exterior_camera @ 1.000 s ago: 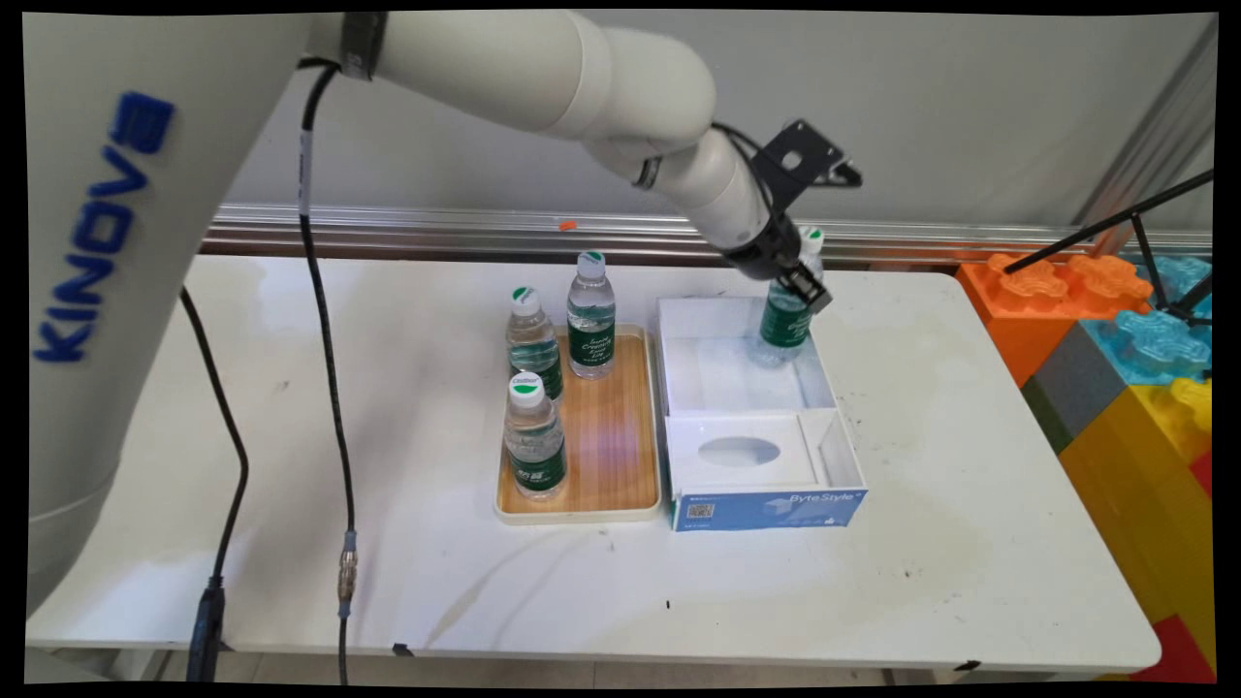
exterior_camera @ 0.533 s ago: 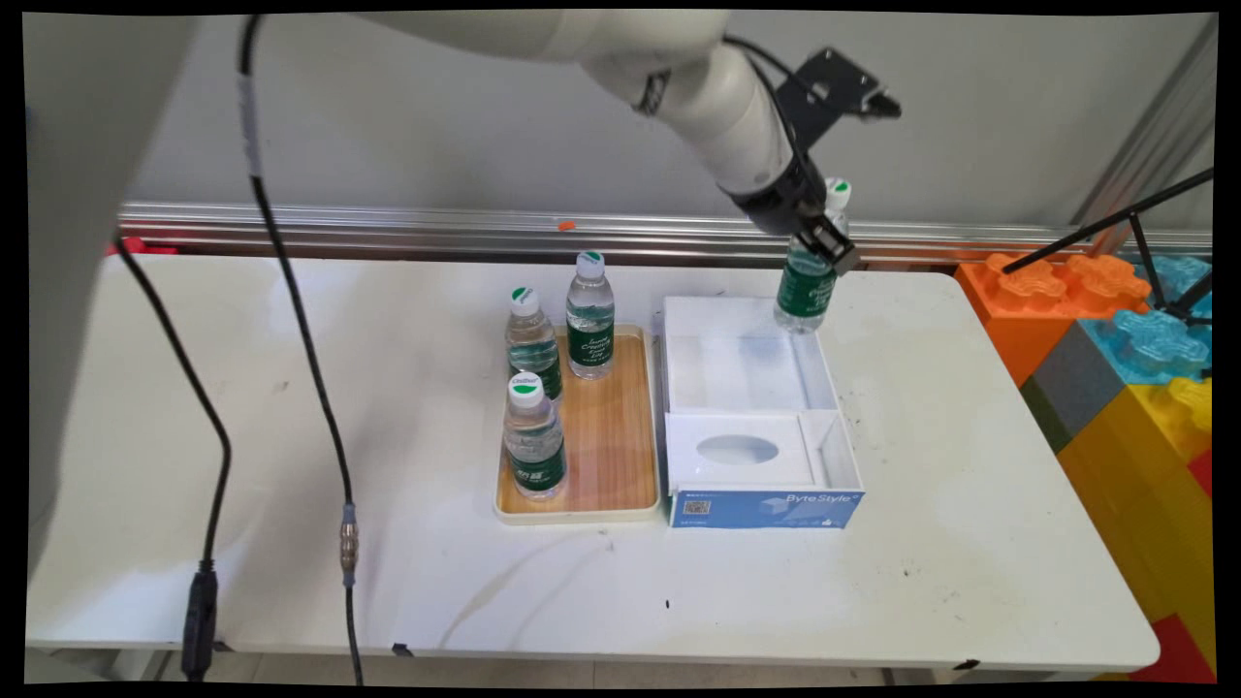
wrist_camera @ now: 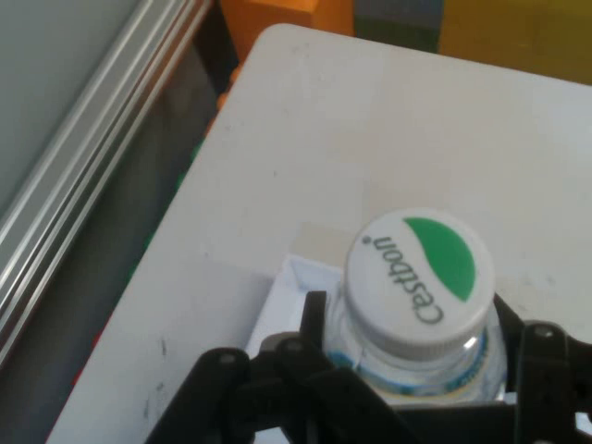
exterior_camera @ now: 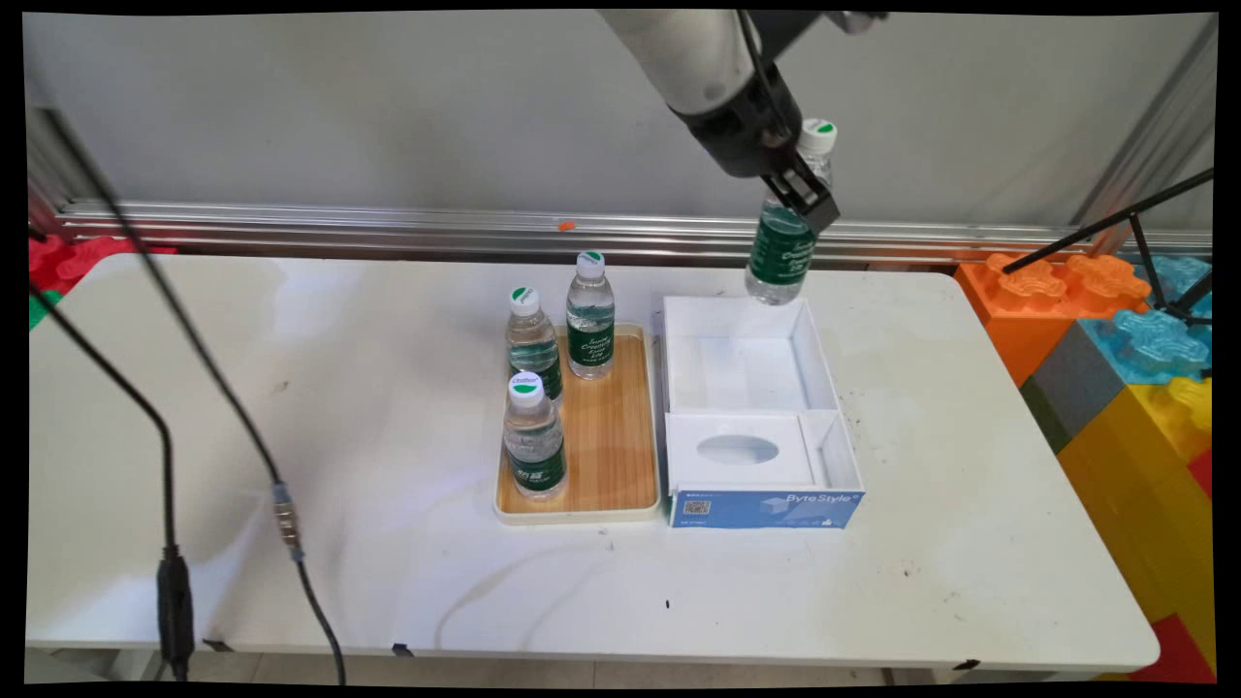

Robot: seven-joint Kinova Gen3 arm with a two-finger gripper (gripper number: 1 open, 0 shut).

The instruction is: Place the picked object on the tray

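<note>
1. From my remote station I see the end effector (exterior_camera: pixel 797 189) pinching a water bottle (exterior_camera: pixel 783 254) just below its neck, one black finger on each side; the hand view shows the same clamp around the bottle (wrist_camera: pixel 418 305) under its white and green cap.
2. The held bottle hangs in the air, slightly tilted, clear of everything, above the far edge of an open white box (exterior_camera: pixel 819 361) on the white bench (exterior_camera: pixel 388 572).
3. The box has a blue front panel lettered ByteStyle; its larger far compartment shows only white walls and floor, and a white insert with an oval opening (exterior_camera: pixel 738 449) fills most of the near part.
4. Just left of the box, touching or nearly touching it, lies a wooden tray with a pale rim (exterior_camera: pixel 620 465).
5. Three more bottles stand upright by the tray: a far bottle (exterior_camera: pixel 590 317) in its far part, a middle bottle (exterior_camera: pixel 532 339) at its left edge, where I cannot tell whether it stands on or beside the tray, and a near bottle (exterior_camera: pixel 532 438) in its near left part.
6. Black cables (exterior_camera: pixel 175 388) hang across the left of the main view.
7. Coloured toy blocks (exterior_camera: pixel 1115 339) are stacked beyond the right end of the bench.
</note>
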